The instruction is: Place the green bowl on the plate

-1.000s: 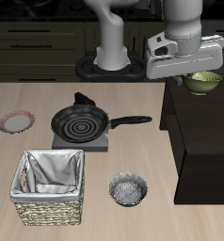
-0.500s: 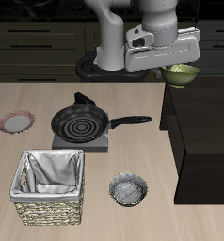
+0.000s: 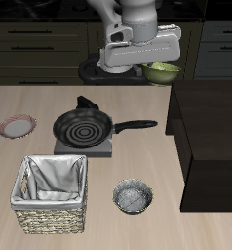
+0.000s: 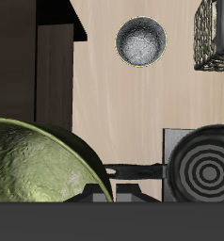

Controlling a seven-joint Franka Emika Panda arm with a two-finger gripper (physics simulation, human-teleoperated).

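The exterior view takes in the whole table: the plate (image 3: 17,126), pink-rimmed with a pale centre, lies flat near the frame's left edge at mid-height, well apart from everything else. The black frying pan (image 3: 82,128) sits on a grey square stand just left of centre, its handle running toward the frame's right. A lined wicker basket (image 3: 52,193) stands in the lower left, a grey speckled bowl (image 3: 134,196) below centre, and a dark cabinet block (image 3: 211,142) fills the right side.

In that view the green bowl (image 3: 164,71) hangs in the air in the upper middle of the frame, above the table's back edge, held at its rim by the gripper (image 3: 155,66). The fingers themselves are hidden behind the gripper body, so their spread cannot be read; the bowl is off every surface and touching the gripper. It is round, with no long axis, and its opening faces up, roughly level.

The wrist view shows no plate. It gives the bowl's (image 4: 40,162) mottled olive inside close up, and beyond it the pan's spiral rings (image 4: 210,172), the speckled bowl (image 4: 140,41) and a corner of the basket (image 4: 217,33).
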